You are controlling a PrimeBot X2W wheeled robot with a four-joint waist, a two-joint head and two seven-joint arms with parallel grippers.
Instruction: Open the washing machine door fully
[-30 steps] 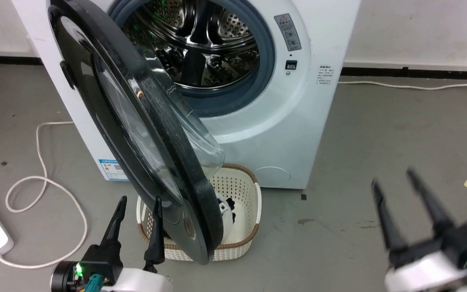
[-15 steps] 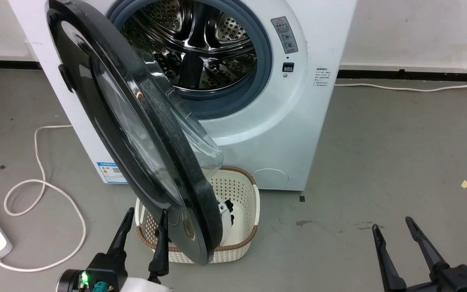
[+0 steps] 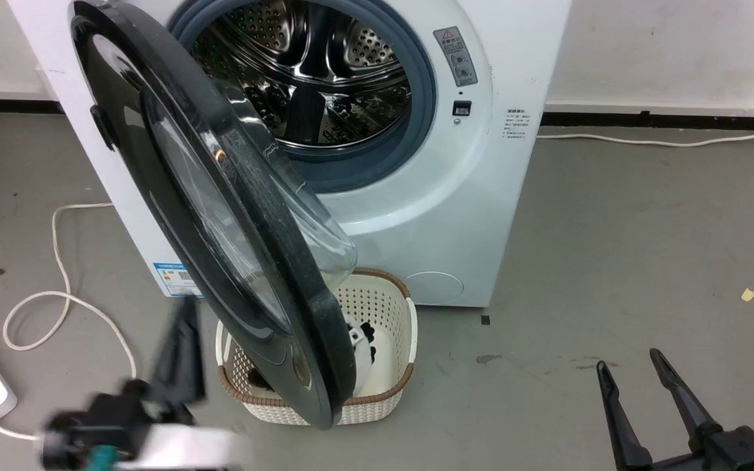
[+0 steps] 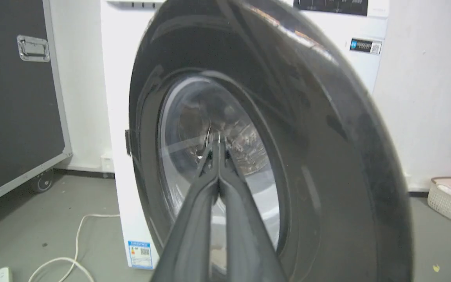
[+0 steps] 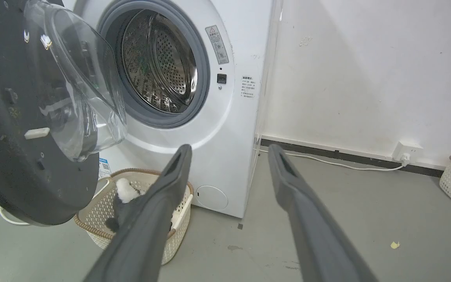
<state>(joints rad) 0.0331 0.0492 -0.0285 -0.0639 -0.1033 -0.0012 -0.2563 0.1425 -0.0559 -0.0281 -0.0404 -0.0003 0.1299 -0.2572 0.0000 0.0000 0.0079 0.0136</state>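
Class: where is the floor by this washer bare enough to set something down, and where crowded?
Free: grey floor right of the big white washing machine, up to the wall and the right gripper. Crowded: under the glossy black-rimmed door, where the white woven basket sits; left, a white cable loops.

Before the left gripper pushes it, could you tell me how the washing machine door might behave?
The washing machine door looks rigid, so it probably swings rather than bends. Its glossy rim may let the shut left gripper slip.
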